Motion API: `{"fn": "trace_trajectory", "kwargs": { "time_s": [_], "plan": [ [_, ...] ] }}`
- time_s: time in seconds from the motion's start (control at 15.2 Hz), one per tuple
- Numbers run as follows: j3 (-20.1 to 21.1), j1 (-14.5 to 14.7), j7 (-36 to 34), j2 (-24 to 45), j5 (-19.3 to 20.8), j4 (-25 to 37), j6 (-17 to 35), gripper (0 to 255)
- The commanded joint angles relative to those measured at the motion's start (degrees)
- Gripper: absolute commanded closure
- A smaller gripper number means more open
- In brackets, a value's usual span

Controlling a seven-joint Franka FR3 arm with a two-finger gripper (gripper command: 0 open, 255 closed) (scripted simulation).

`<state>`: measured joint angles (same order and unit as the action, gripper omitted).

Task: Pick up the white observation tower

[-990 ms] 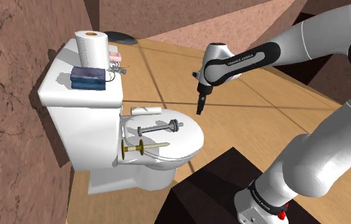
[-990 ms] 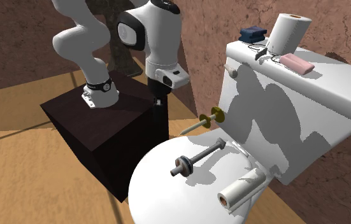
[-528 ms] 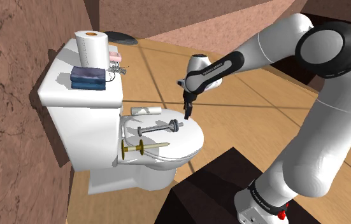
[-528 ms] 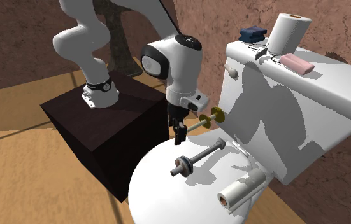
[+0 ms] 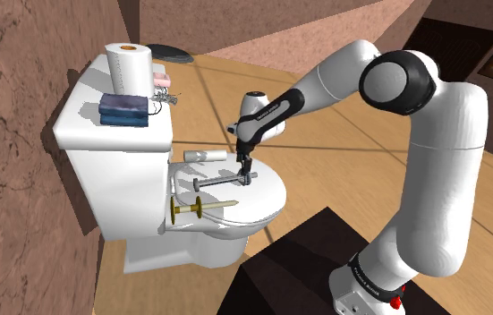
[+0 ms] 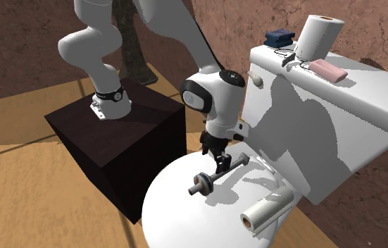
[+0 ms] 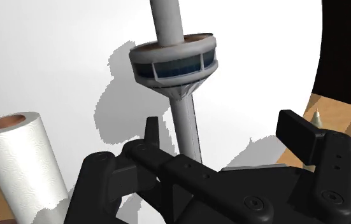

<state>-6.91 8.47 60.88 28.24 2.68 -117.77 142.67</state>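
The observation tower [image 5: 220,181] is a grey-white model with a blue-banded pod, lying on its side on the shut toilet lid [image 5: 267,192]. It also shows in the second exterior view [image 6: 220,172] and the wrist view [image 7: 176,60]. My gripper [image 5: 245,170] hangs just above the tower's shaft, near the pod end. It is open [image 7: 225,135]: the shaft runs between the fingers, closer to one fingertip [image 7: 151,130] than the other, and neither visibly presses on it. From across the toilet the gripper [image 6: 220,160] stands right over the shaft.
A gold tower model [image 5: 201,209] lies beside the grey one, and a paper roll [image 5: 204,155] lies by the lid's hinge. On the cistern [image 5: 83,134] stand an upright paper roll [image 5: 129,67], folded blue towels [image 5: 124,109] and small items. My dark stand [image 6: 108,134] is close by.
The arm has swung from over the floor toward the toilet and come down, so the gripper now hovers over the grey tower's shaft. Things on the lid have not moved.
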Motion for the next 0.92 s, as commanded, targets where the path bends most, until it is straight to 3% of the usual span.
{"fn": "trace_trajectory", "kwargs": {
  "time_s": [0.0,0.2,0.79,0.86],
  "plan": [
    [1.3,-0.2,2.4,4.2,0.0,3.4,0.9,0],
    [2.9,-0.4,5.3,9.5,0.4,7.9,1.6,0],
    [3.0,-0.5,5.1,14.7,0.3,9.7,5.0,0],
    [3.0,-0.5,5.1,14.8,0.3,9.8,5.0,255]
  ]
}}
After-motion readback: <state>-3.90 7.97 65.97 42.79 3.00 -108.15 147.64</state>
